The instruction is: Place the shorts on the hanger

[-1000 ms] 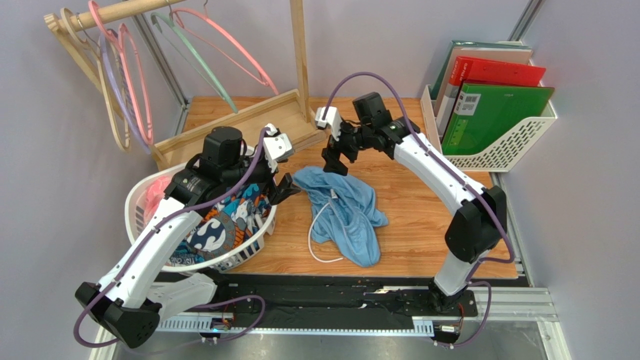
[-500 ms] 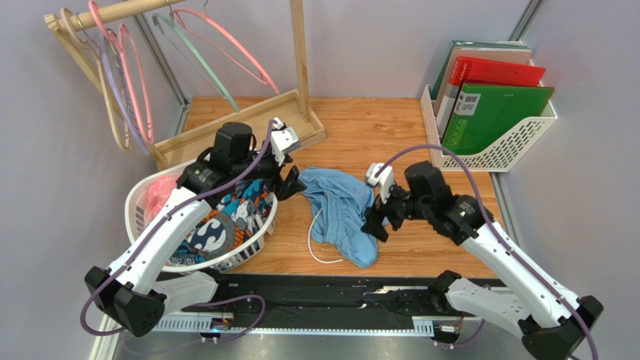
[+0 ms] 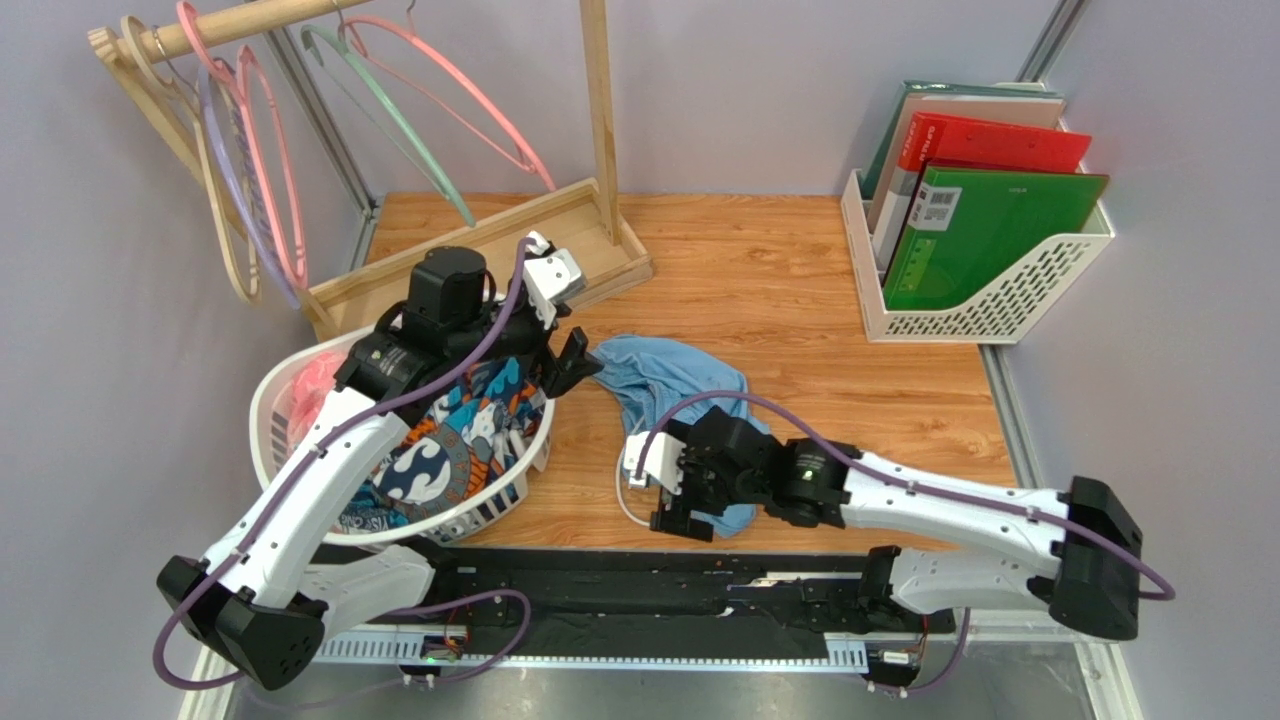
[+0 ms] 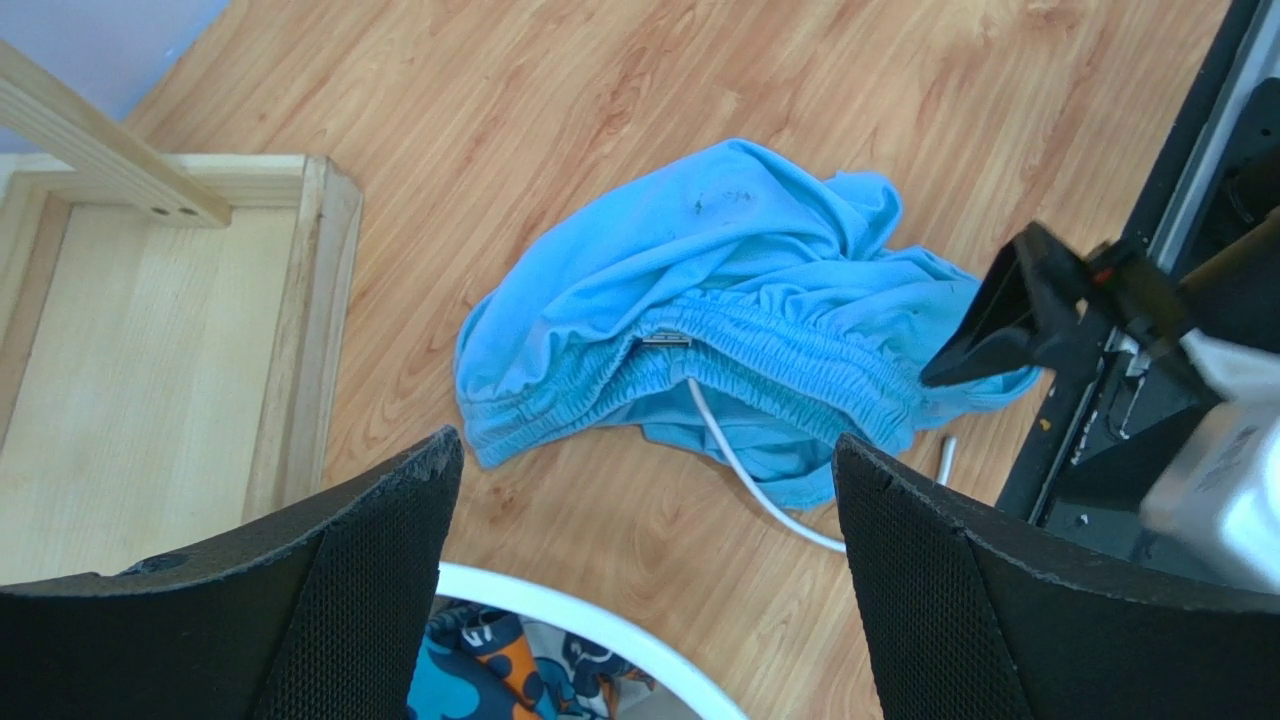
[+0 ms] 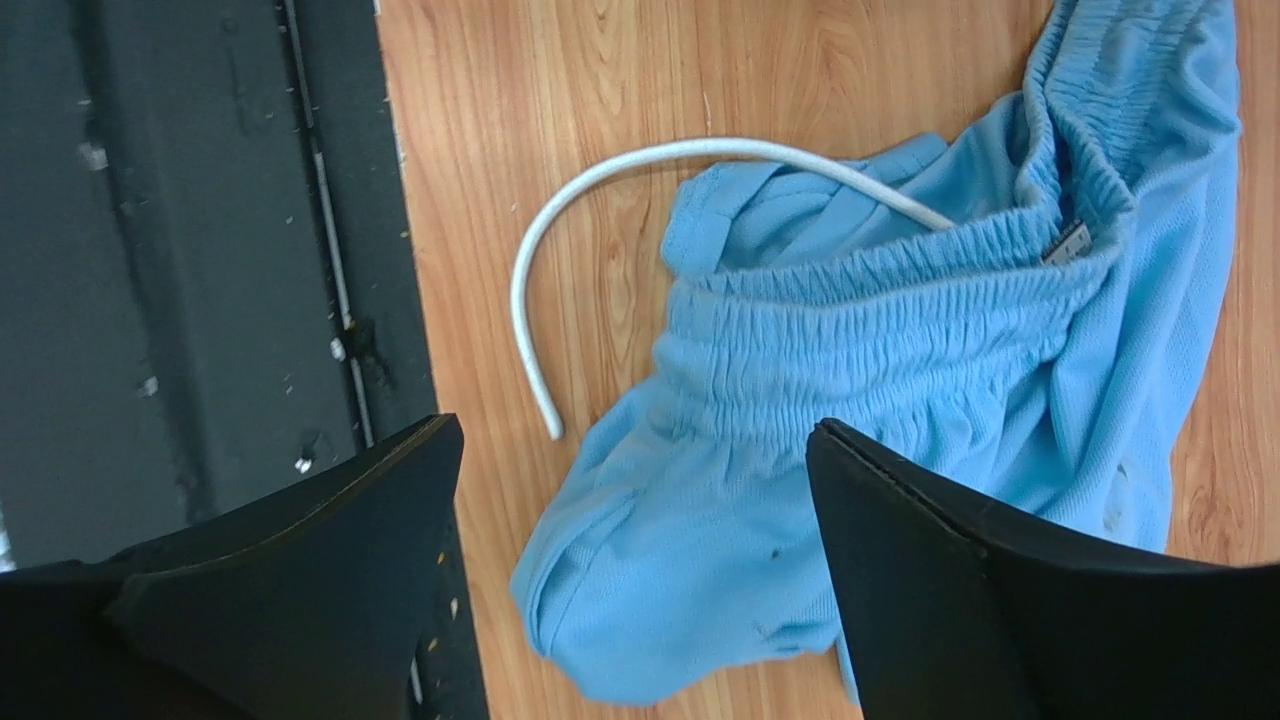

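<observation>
Over the shorts (image 3: 679,384) now, nearer and further left: right hand (image 3: 672,516).

shorts (image 3: 669,383): lt blue, crumpled, mid wood table (image 3: 781,285); elastic waistband up, white drawstring (image 5: 661,149) loops twd near edge
hanger (image 3: 496,117): thin salmon-pink, hung on wood rail (image 3: 241,26), back-left, tilted

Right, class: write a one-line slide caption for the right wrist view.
Open right gripper hovers above the crumpled light blue shorts, their white drawstring trailing across the wooden table.
</observation>
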Controlling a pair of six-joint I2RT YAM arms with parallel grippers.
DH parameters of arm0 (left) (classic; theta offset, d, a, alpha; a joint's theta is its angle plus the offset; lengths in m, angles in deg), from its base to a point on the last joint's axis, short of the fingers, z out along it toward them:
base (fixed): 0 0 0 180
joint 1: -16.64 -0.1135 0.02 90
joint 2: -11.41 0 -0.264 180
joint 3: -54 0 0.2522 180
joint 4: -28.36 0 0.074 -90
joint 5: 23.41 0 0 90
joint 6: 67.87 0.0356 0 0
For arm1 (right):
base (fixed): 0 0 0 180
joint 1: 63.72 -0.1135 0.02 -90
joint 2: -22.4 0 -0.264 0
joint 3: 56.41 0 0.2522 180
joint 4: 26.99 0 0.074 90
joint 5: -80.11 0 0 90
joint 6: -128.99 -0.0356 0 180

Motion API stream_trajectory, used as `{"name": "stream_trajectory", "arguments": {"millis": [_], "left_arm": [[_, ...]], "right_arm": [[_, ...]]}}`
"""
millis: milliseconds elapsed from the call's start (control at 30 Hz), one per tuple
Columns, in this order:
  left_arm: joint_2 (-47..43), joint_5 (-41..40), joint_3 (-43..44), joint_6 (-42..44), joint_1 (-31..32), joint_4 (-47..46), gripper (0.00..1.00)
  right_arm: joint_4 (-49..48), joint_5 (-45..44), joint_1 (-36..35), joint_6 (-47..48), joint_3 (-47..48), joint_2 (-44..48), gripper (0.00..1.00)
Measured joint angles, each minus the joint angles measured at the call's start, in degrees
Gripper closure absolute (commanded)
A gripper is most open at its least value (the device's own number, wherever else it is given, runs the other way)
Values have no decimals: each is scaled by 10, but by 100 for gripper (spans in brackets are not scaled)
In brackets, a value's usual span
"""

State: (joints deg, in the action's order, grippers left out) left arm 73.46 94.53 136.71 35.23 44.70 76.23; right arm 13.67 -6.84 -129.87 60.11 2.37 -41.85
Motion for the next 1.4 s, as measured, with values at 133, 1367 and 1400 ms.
{"name": "stream_trajectory", "arguments": {"millis": [133, 1367, 1400], "left_arm": [[-6, 0, 0, 0, -8, 4, 4], [152, -1, -56, 389, 111, -22, 4], [153, -5, -73, 412, 122, -30, 4]], "right_arm": [[-48, -54, -14, 2, 0, -74, 11], [175, -92, 303, 119, 55, 283, 100], [175, -92, 304, 119, 55, 283, 100]]}}
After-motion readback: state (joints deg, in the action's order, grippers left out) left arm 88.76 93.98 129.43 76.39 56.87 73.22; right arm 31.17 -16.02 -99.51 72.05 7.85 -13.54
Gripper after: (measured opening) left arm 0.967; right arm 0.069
